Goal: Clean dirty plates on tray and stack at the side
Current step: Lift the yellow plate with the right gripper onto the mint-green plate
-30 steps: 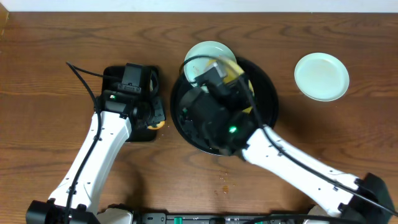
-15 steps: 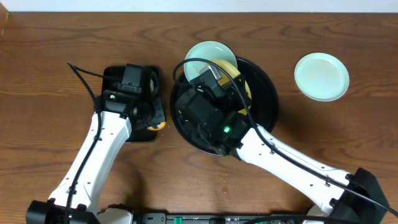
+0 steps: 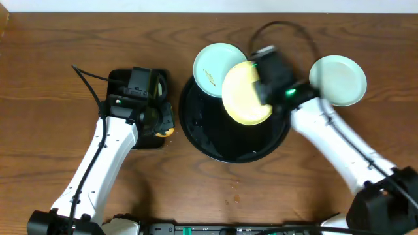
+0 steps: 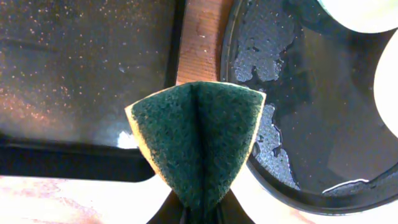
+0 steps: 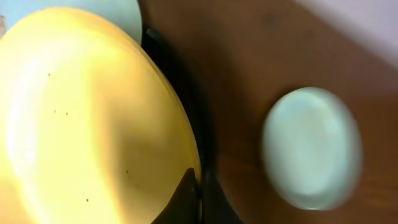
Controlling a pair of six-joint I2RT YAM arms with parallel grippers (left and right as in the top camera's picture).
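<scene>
The round black tray (image 3: 215, 140) sits mid-table, wet inside; it also shows in the left wrist view (image 4: 311, 124). My right gripper (image 3: 264, 91) is shut on the rim of the pale yellow plate (image 3: 245, 94) and holds it tilted above the tray's far right part; the right wrist view shows that plate (image 5: 81, 124) up close with small specks. A mint-blue plate (image 3: 212, 65) with brownish smears lies on the tray's far rim. Another mint-blue plate (image 3: 337, 79) lies on the table at the right, seen in the right wrist view (image 5: 311, 146). My left gripper (image 3: 160, 121) is shut on a folded green-and-yellow sponge (image 4: 196, 143) left of the tray.
A smaller black rectangular tray (image 3: 121, 81) lies under the left gripper, also in the left wrist view (image 4: 74, 62). Small crumbs (image 3: 235, 189) lie on the wood in front of the round tray.
My right arm has swung from over the tray to the right and moved down. The left arm has not moved.
</scene>
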